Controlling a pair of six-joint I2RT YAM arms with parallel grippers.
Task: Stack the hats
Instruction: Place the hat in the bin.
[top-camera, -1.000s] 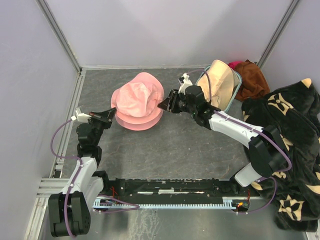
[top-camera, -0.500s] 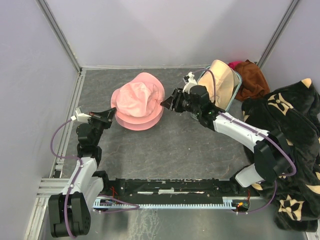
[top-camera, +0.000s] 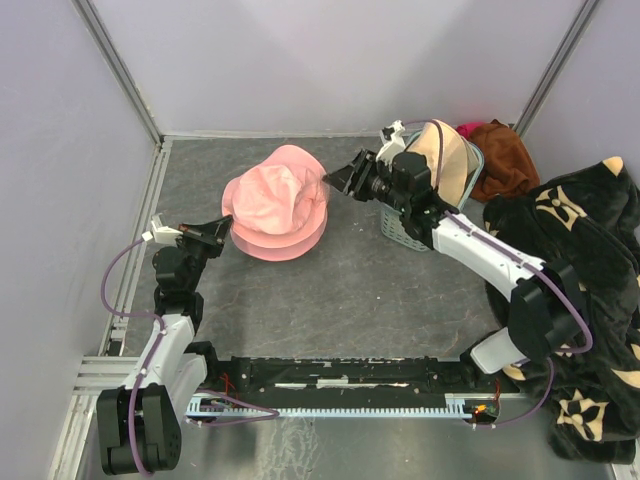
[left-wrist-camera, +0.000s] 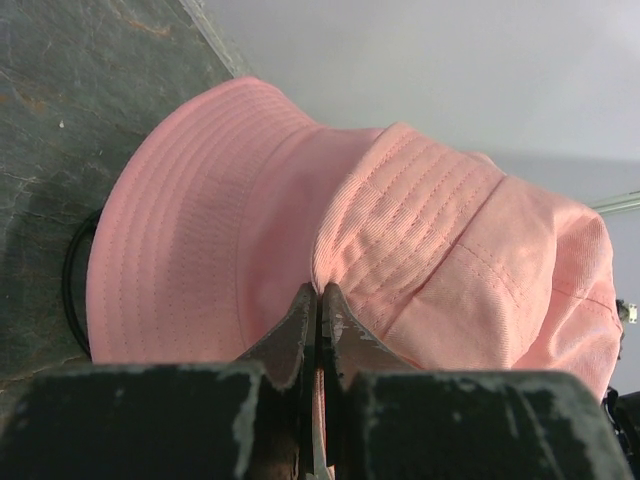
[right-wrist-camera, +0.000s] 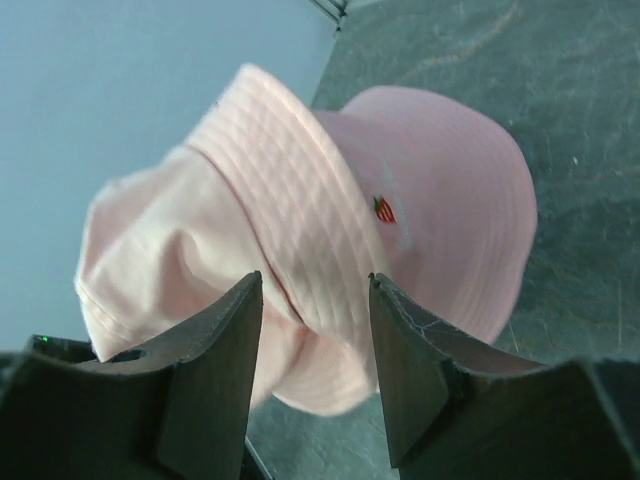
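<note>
Two pink hats (top-camera: 275, 195) lie stacked on the grey floor, the upper one crumpled on the lower one's brim (top-camera: 290, 245). My left gripper (top-camera: 222, 227) is at the stack's left edge; in the left wrist view it (left-wrist-camera: 320, 290) is shut, with pink hat (left-wrist-camera: 200, 240) fabric pinched between the fingers. My right gripper (top-camera: 340, 180) is open and empty just right of the stack; in the right wrist view it (right-wrist-camera: 315, 280) faces the pink hats (right-wrist-camera: 450, 220) without touching them. A beige hat (top-camera: 445, 160) sits in the teal basket (top-camera: 400, 225) behind the right gripper.
A rust-brown cloth (top-camera: 505, 160) lies at the back right behind the basket. A black blanket with a beige pattern (top-camera: 580, 290) covers the right side. Lilac walls enclose the floor on three sides.
My right gripper has risen a little, still beside the pink hats, staying open. The left arm and the hats have not moved.
</note>
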